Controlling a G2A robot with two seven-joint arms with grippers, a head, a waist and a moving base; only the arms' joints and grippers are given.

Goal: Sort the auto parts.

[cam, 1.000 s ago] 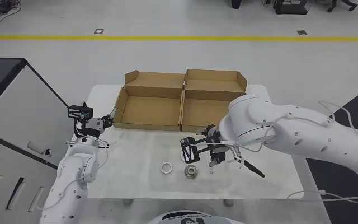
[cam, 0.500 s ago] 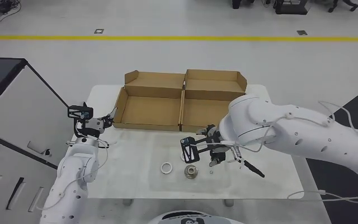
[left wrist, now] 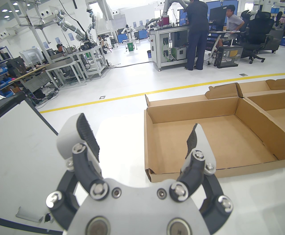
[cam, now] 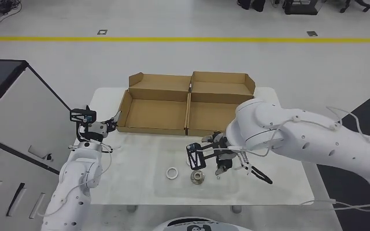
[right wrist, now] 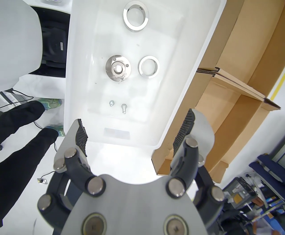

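Observation:
On the white table [cam: 139, 156] lie a metal flange [cam: 198, 176], a metal ring [cam: 171, 172] and a small bolt [cam: 218, 177]. The right wrist view has the flange [right wrist: 118, 68], a ring [right wrist: 148, 66] beside it, a farther ring [right wrist: 135, 15] and two small bolts [right wrist: 123, 108] [right wrist: 111, 102]. My right gripper [cam: 222, 164] [right wrist: 135, 124] hangs open above the table close to the bolts, holding nothing. Off to the table's left side, my left gripper [cam: 113, 122] [left wrist: 138, 124] is open and empty, beside the left box's corner.
Two open cardboard boxes [cam: 155, 112] [cam: 217, 110] stand side by side at the back of the table, both empty as far as shows [left wrist: 211, 138]. A grey cabinet [cam: 23, 115] stands left of the table.
The right arm has shifted slightly over the parts. The left arm and the parts have stayed put.

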